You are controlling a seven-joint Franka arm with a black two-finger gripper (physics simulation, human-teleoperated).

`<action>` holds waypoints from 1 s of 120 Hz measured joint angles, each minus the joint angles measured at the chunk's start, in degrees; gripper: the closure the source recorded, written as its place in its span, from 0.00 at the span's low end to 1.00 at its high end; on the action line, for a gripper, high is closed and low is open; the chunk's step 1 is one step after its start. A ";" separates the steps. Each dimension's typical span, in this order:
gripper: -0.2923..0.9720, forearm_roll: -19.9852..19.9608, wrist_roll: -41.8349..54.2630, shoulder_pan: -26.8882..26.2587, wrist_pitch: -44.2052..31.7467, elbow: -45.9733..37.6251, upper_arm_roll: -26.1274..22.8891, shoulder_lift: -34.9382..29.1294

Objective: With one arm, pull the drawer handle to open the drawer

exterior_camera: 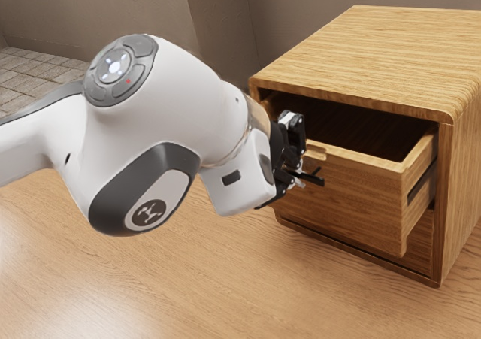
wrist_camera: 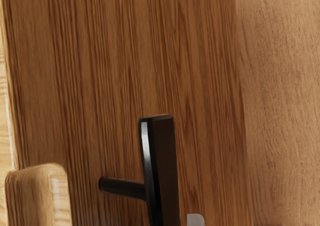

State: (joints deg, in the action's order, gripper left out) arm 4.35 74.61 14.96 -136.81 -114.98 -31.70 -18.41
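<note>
The cabinet [exterior_camera: 376, 53] is a boxy block of warm, striped wood grain on a smooth wooden table [exterior_camera: 188, 294]. Its drawer [exterior_camera: 361, 196] stands partly pulled out, showing a dark hollow above it. The glossy white and grey arm [exterior_camera: 150, 143] brings the black gripper [exterior_camera: 299, 175] right up to the drawer front, at the thin black handle [exterior_camera: 312, 180]; I cannot tell whether it is clamped on it. The wrist view adds the close detail: the handle [wrist_camera: 159, 171] is a flat, square-edged bar on a round post, standing off the fine vertical grain of the drawer front [wrist_camera: 125, 60], with a pale rounded wooden block [wrist_camera: 35, 196] beside it
</note>
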 joint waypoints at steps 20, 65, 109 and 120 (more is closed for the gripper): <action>0.81 -0.28 -1.23 -0.37 1.86 -1.97 -0.02 -3.17; 0.85 -2.30 -3.24 -1.93 7.76 -5.05 2.50 -9.29; 0.84 -2.98 -4.03 -2.08 8.09 -9.14 2.75 -15.61; 0.84 -3.23 -4.15 -2.34 8.27 -9.79 2.78 -16.69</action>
State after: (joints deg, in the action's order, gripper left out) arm 1.11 70.47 12.62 -128.55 -124.77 -28.92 -35.11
